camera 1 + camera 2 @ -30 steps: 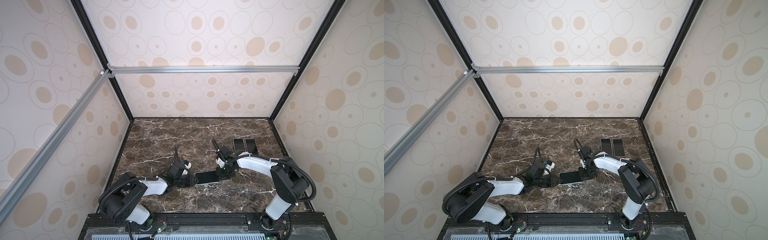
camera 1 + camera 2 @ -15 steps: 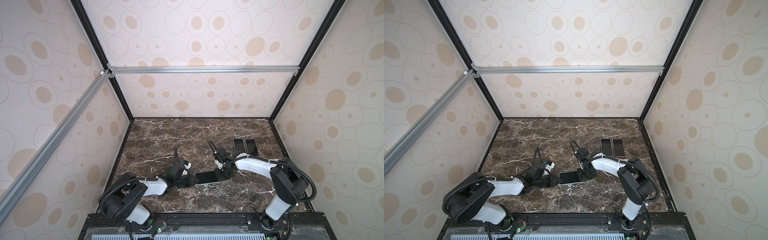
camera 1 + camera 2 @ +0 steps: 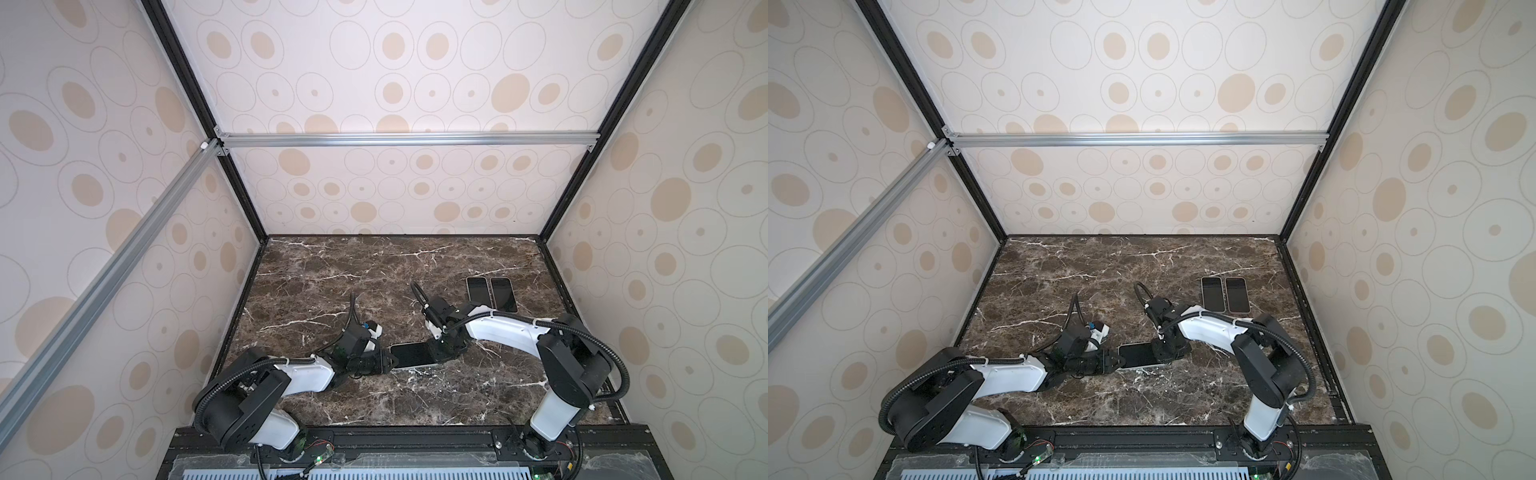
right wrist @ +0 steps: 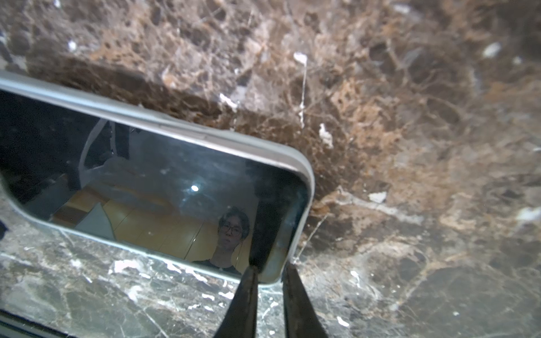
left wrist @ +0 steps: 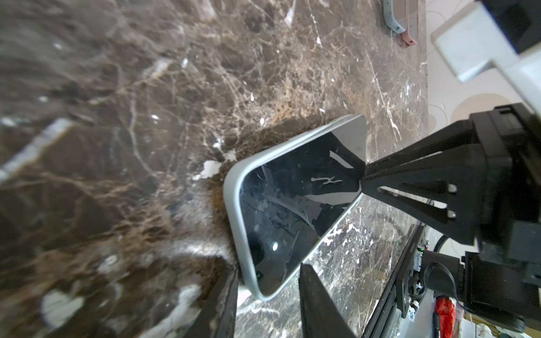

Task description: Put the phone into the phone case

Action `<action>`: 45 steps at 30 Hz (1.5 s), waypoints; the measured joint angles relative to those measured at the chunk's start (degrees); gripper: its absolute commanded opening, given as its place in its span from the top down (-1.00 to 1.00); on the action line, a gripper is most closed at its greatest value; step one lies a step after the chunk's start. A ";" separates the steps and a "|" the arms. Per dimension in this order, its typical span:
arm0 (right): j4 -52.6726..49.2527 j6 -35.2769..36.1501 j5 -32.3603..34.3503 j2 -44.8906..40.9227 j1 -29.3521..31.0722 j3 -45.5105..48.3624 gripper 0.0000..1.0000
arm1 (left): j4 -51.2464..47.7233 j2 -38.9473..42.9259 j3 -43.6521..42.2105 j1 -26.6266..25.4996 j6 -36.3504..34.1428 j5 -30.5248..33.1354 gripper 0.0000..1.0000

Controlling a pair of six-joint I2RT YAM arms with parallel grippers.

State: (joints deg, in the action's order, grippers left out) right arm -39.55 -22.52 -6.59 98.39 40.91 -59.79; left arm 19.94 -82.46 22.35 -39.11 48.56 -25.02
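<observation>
In both top views the right tool [image 3: 442,353] covers one end of the phone [image 3: 409,354] and the left tool [image 3: 386,360] covers the other end. The two dark phones [image 3: 490,294] at the back are too small to tell if they sit in cases. In the right wrist view the picture's edge cuts off the left end of the phone and the base of the fingers [image 4: 248,295]. In the left wrist view the near tabletop [image 5: 73,175] is blurred and two strips [image 5: 399,26] are cut off by the edge. It cannot be told whether either tool really presses the phone case [image 4: 205,137].
</observation>
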 measured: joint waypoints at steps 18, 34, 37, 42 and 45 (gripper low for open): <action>-2.75 2.47 -1.70 -1.01 -5.33 -5.07 0.64 | -5.38 0.24 3.08 2.45 -1.97 2.25 0.19; 3.41 2.89 -6.97 1.44 -8.90 -4.15 0.69 | -5.07 -4.09 6.21 3.91 -4.94 -0.66 0.36; 3.58 2.89 -7.13 2.43 -8.90 -4.11 0.69 | -5.22 -4.13 6.21 4.02 -4.96 -0.66 0.39; 4.00 2.86 -7.15 2.75 -8.90 -3.21 0.69 | -5.46 -4.13 6.21 4.04 -5.01 -0.66 0.44; 4.17 2.86 -7.37 2.75 -8.90 -3.15 0.70 | -5.44 -4.52 6.40 4.04 -5.14 -0.79 0.48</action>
State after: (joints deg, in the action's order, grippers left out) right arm -35.38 -19.66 -13.96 101.14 32.01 -62.94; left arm 14.50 -86.98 28.75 -35.07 43.42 -25.80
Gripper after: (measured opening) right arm 0.154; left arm 0.270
